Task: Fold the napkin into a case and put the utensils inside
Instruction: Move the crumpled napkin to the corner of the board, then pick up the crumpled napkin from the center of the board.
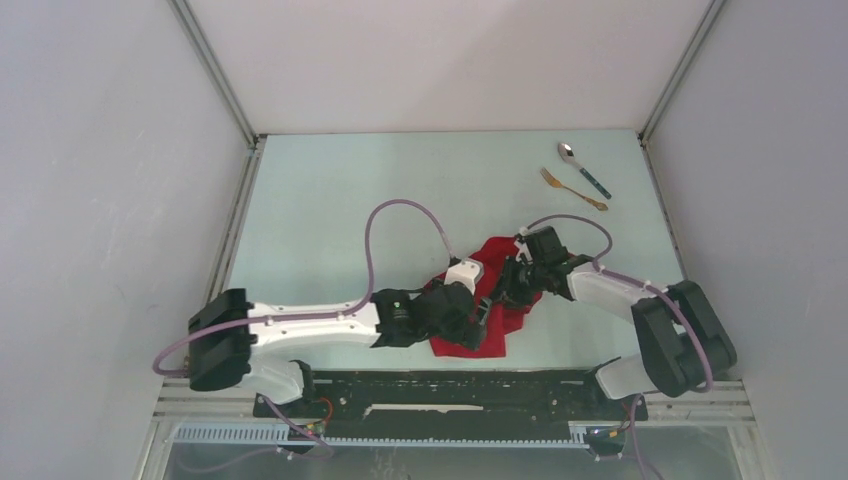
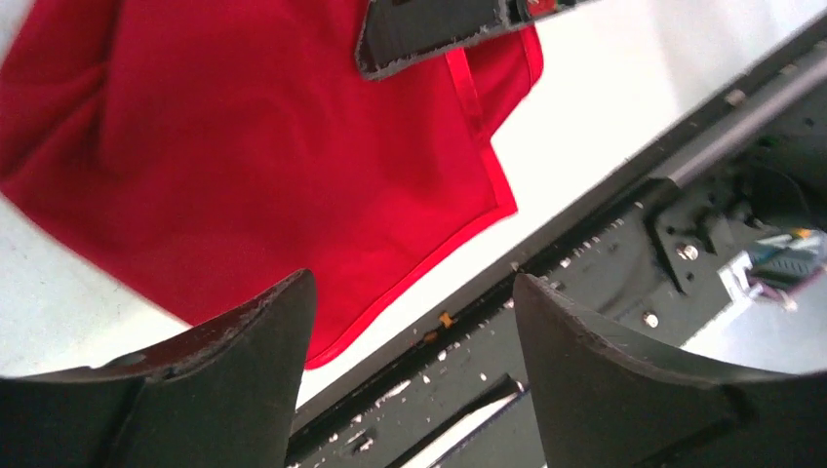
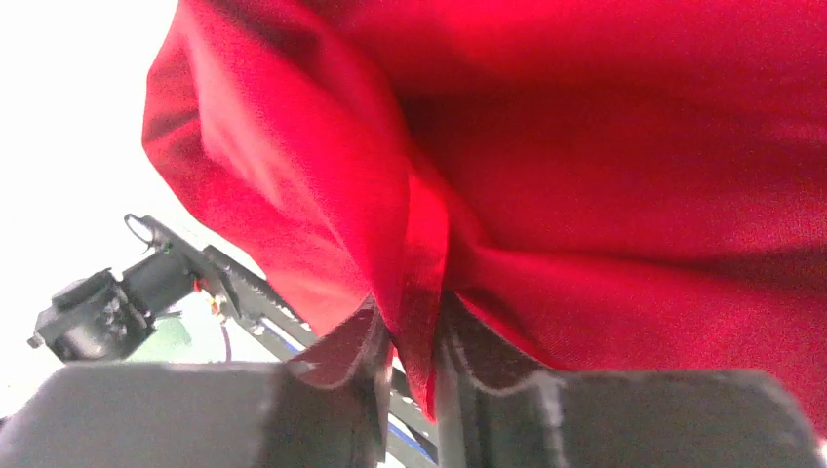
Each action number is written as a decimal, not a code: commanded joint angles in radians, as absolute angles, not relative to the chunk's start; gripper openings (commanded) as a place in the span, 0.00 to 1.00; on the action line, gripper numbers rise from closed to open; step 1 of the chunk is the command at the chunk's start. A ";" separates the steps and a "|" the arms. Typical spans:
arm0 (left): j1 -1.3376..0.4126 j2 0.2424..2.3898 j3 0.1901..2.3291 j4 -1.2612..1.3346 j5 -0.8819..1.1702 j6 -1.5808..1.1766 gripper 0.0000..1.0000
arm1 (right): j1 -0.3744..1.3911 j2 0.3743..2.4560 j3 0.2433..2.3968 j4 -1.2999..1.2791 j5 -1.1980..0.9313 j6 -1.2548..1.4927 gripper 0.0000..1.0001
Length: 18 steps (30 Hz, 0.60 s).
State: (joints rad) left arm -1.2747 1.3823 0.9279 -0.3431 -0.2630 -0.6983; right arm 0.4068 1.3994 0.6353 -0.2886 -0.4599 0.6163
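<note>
The red napkin (image 1: 492,262) lies crumpled near the table's front edge, between both arms. My right gripper (image 1: 508,287) comes at it from the right. In the right wrist view its fingers (image 3: 356,346) pinch a raised fold of the napkin (image 3: 605,146), and the right gripper (image 3: 414,336) is shut on that fold. My left gripper (image 1: 478,318) hovers over the napkin's near part. In the left wrist view the left gripper (image 2: 414,297) stands open and empty above the napkin's hemmed corner (image 2: 244,146). The spoon (image 1: 583,168) and fork (image 1: 572,188) lie at the far right, apart from both grippers.
A black mounting rail (image 1: 450,385) runs along the table's near edge, just past the napkin's corner (image 2: 605,253). Grey enclosure walls (image 1: 110,200) close in the table on the left, right and back. One of the right gripper's fingers (image 2: 439,29) shows at the top of the left wrist view.
</note>
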 commanded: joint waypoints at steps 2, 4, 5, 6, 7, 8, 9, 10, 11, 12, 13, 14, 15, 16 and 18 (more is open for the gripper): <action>-1.200 1.447 0.924 -0.375 -0.314 -0.846 0.76 | 0.493 1.425 0.585 0.176 -0.593 0.970 0.11; -1.162 1.354 0.833 -0.338 -0.336 -0.906 0.76 | 0.535 1.426 0.491 0.434 -0.573 1.185 0.06; -1.155 1.295 0.776 -0.307 -0.357 -0.926 0.79 | 0.567 1.425 0.445 0.559 -0.522 1.287 0.05; -1.155 1.226 0.727 -0.277 -0.382 -0.932 0.83 | 0.609 1.419 0.409 0.632 -0.442 1.358 0.04; -1.156 1.168 0.684 -0.244 -0.393 -0.929 0.88 | 0.656 1.412 0.392 0.660 -0.358 1.412 0.03; -1.159 1.115 0.649 -0.214 -0.395 -0.915 0.92 | 0.706 1.406 0.392 0.657 -0.278 1.449 0.03; -1.161 1.074 0.629 -0.218 -0.414 -0.904 0.94 | 0.741 1.406 0.396 0.655 -0.225 1.480 0.01; -1.161 1.039 0.608 -0.225 -0.425 -0.884 0.95 | 0.764 1.407 0.398 0.660 -0.182 1.502 0.00; -1.161 1.010 0.596 -0.227 -0.427 -0.853 0.95 | 0.775 1.409 0.408 0.651 -0.161 1.515 0.00; -1.162 0.993 0.589 -0.236 -0.432 -0.826 0.95 | 0.779 1.412 0.441 0.587 -0.154 1.528 0.00; -1.165 0.980 0.585 -0.242 -0.431 -0.792 0.95 | 0.777 1.419 0.474 0.510 -0.173 1.535 0.00; -1.169 0.975 0.583 -0.244 -0.423 -0.751 0.94 | 0.774 1.426 0.499 0.449 -0.182 1.549 0.00; -1.179 0.975 0.583 -0.246 -0.422 -0.714 0.94 | 0.774 1.428 0.509 0.419 -0.185 1.584 0.00; -1.197 0.981 0.582 -0.245 -0.431 -0.684 0.94 | 0.776 1.427 0.511 0.401 -0.192 1.622 0.00; -1.231 1.015 0.575 -0.219 -0.448 -0.641 0.93 | 0.781 1.417 0.511 0.395 -0.191 1.674 0.00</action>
